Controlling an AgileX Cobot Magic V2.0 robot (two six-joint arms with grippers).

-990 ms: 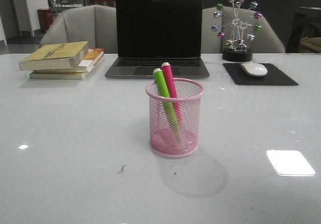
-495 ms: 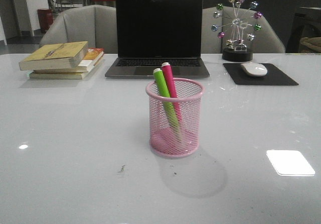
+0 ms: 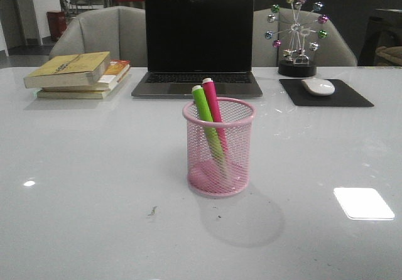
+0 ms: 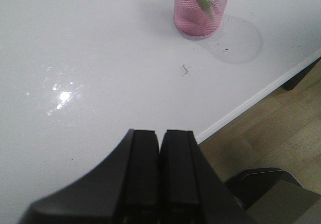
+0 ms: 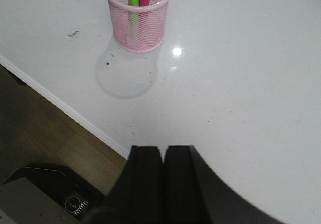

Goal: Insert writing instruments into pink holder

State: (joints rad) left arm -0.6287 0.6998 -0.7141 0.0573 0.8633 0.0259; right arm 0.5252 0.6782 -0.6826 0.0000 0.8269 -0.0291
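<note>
pink wire-mesh holder (image 3: 218, 147) holds green pen (image 3: 208, 125) and magenta pen (image 3: 213, 107), leaning; left gripper (image 4: 160, 133) and right gripper (image 5: 162, 149) both pressed together.

We count one pink wire-mesh cup (image 3: 219, 147) on one shiny white table (image 3: 81, 167). Inside the cup we see two thick pens: one lime green pen (image 3: 204, 113) and one bright pink pen (image 3: 212, 101). At the back we count one open black laptop (image 3: 198, 46), one white computer mouse (image 3: 318, 86) on one black mouse mat (image 3: 355, 96), and one toy wheel with coloured balls (image 3: 296, 34). We count one stack of books (image 3: 78, 74), about three in it. We see two black grippers, the left gripper (image 4: 160, 153) and the right gripper (image 5: 162, 169)
</note>
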